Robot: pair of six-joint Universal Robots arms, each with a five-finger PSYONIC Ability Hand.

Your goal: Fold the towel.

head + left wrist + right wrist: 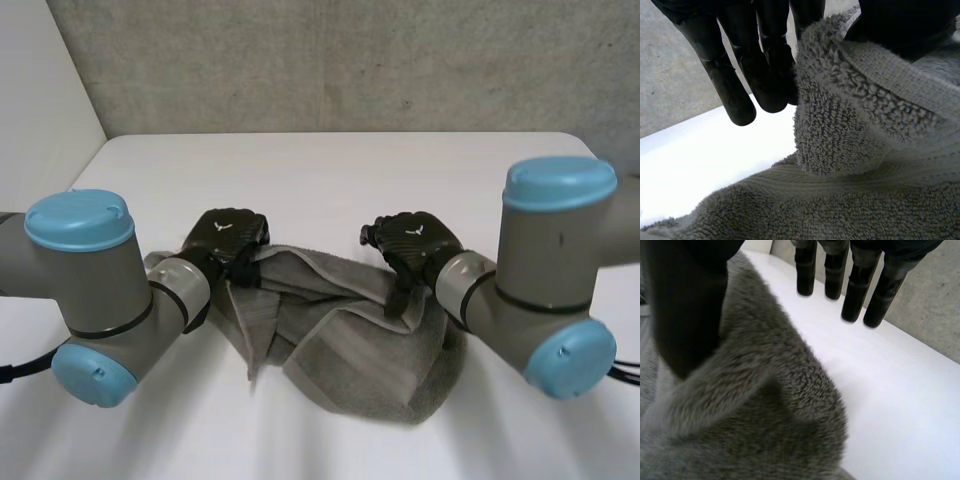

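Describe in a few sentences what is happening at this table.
Two robot arms are working on a grey towel bunched on the white table. The left hand pinches the towel's far edge between thumb and fingers. The right hand is at the other end of that edge, thumb against the cloth, fingers straight and clear of it. No neat fold yet.
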